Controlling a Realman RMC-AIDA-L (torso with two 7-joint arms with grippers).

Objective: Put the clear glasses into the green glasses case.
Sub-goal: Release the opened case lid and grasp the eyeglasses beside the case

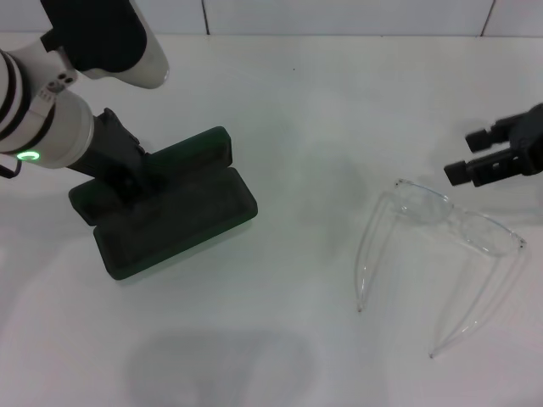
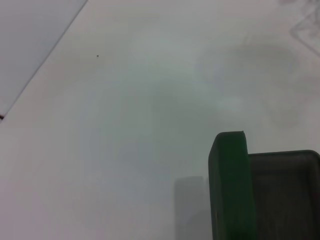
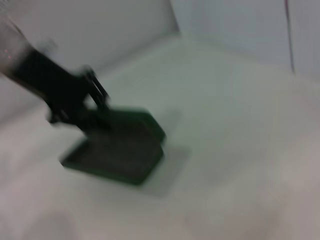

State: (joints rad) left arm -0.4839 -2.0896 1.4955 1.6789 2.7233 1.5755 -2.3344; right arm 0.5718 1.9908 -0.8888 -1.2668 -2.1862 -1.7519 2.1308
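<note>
The green glasses case (image 1: 174, 216) is held open above the left of the white table, its dark lining facing up and its lid (image 1: 199, 146) on the far side. My left gripper (image 1: 129, 170) holds the case's left end, at the join of lid and base. The left wrist view shows the case's green rim (image 2: 229, 185) and lining. The clear glasses (image 1: 454, 219) lie on the right, arms unfolded and pointing toward the near edge. My right gripper (image 1: 469, 154) hovers open just beyond the lens, holding nothing. The right wrist view shows the case (image 3: 120, 150) and the left gripper (image 3: 75, 97), blurred.
The white table (image 1: 314, 110) ends at a wall seam along the back. A broad shadow (image 1: 216, 369) lies on the table near the front edge.
</note>
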